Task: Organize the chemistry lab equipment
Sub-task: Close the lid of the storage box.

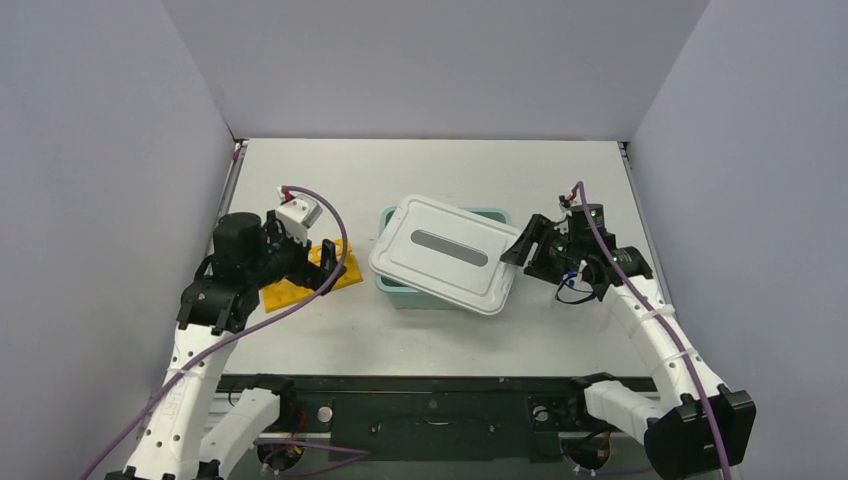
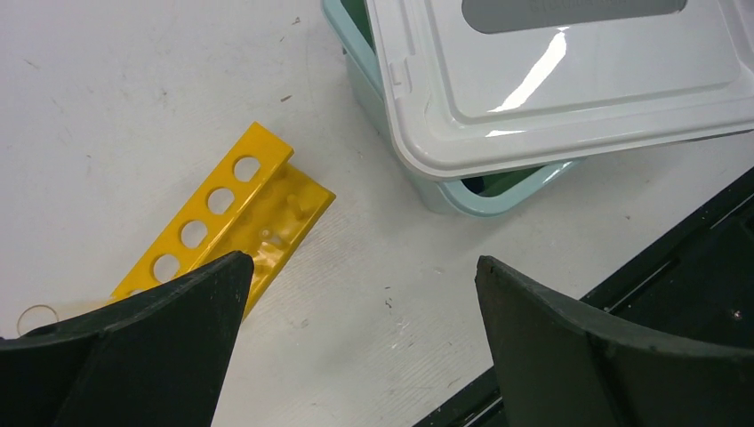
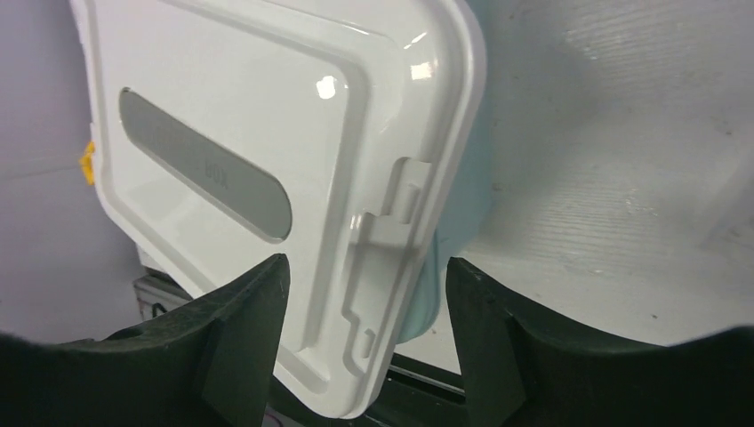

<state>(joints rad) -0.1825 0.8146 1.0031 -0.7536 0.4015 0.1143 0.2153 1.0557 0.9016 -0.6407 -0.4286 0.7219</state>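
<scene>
Of the chemistry lab equipment, only a yellow holed rack [image 1: 345,271] [image 2: 222,213] and a clear tube show, the rack lying flat on the table left of the teal tub [image 1: 398,294] [image 2: 445,191] [image 3: 462,205]. My left gripper [image 1: 322,266] [image 2: 360,267] hovers wide open well above the rack's near end, holding nothing. A white lid [image 1: 445,250] [image 2: 569,80] [image 3: 267,107] rests askew on the tub and hides its contents. My right gripper [image 1: 515,252] [image 3: 366,267] is open, its jaws standing either side of the lid's right edge and latch without pinching it.
The rim of a clear tube shows by the rack's end. The black base rail [image 1: 430,400] runs along the near table edge. Grey walls close in the table at the left, back and right.
</scene>
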